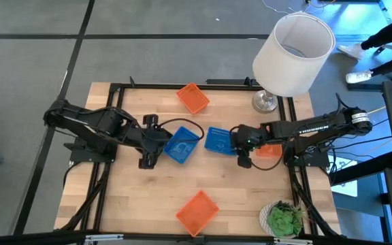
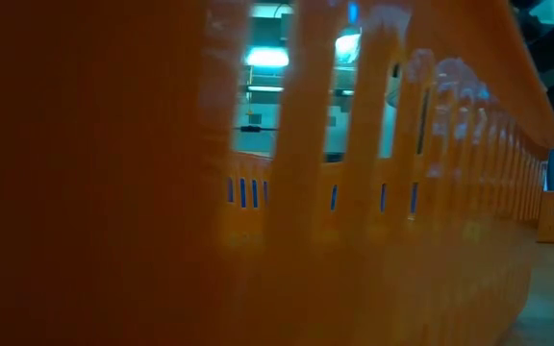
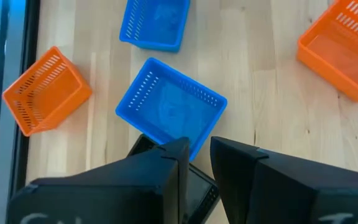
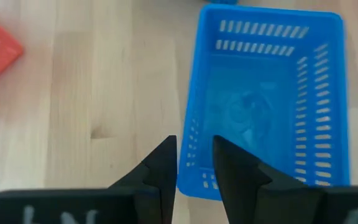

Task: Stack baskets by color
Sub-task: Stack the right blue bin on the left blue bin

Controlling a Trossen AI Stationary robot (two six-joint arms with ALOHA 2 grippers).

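Note:
Two blue baskets lie mid-table. One blue basket (image 1: 182, 144) (image 3: 169, 109) sits tilted just beyond my left gripper (image 1: 162, 144) (image 3: 199, 158). Its near corner lies against a black meshed basket (image 3: 143, 144), which shows between that gripper's narrowly parted fingers. My right gripper (image 1: 235, 144) (image 4: 194, 155) is open. Its fingers are still above the other blue basket's (image 1: 216, 139) (image 4: 266, 106) side wall, near a corner; I see no touch. Orange baskets rest on their bases at the far edge (image 1: 192, 97) and the near edge (image 1: 197, 211). My left gripper is well above the black basket, with nothing between its two fingers. The fingers slant down from the table's left. They hide most of the black basket. I cannot tell whether the blue basket rests in it or only lies against it.
A third orange basket (image 1: 269, 151) lies under my right arm. A white lampshade (image 1: 292, 51) stands at the far right corner and a green plant (image 1: 284, 218) at the near right. An orange basket's wall (image 2: 113, 192) fills the low view.

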